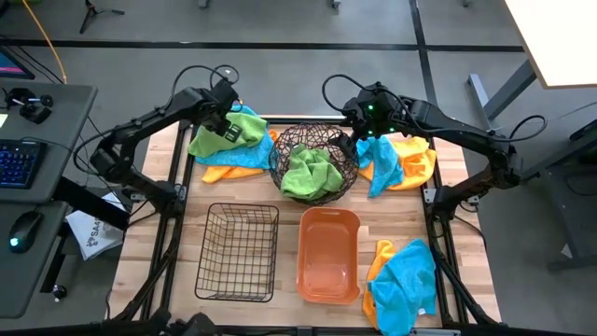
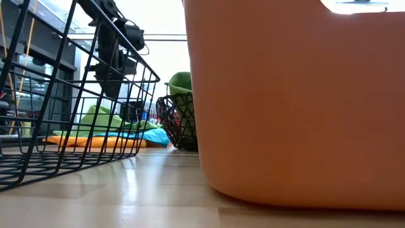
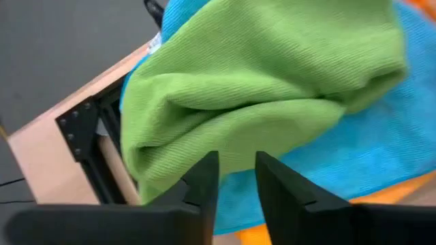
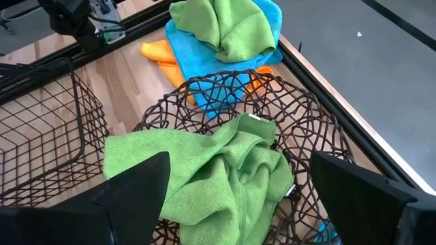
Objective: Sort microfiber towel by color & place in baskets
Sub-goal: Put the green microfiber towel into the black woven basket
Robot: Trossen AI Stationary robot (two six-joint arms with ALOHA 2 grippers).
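Note:
A bright green towel (image 1: 213,142) (image 3: 259,82) tops the far-left pile, resting on a sky-blue towel (image 3: 381,150) and an orange one (image 1: 224,173). My left gripper (image 1: 224,126) (image 3: 236,163) is above this green towel, its fingers a narrow gap apart with nothing between them. The round dark woven-wire bowl (image 1: 280,166) (image 4: 306,116) holds bunched green towels (image 1: 311,173) (image 4: 204,170). My right gripper (image 1: 350,142) (image 4: 238,173) hangs wide open over the bowl's right rim, touching nothing. My left gripper holds nothing; its fingers are opening above the green towel. The fingers come slanting down from above. The towel still lies on the blue towel of the pile.
The black wire-grid basket (image 1: 238,252) (image 2: 63,126) and salmon-orange tub (image 1: 303,252) (image 2: 297,95) stand side by side at the near edge. Blue and orange towels lie in a far-right pile (image 1: 396,161) and a near-right pile (image 1: 403,280). Frame rails border the table.

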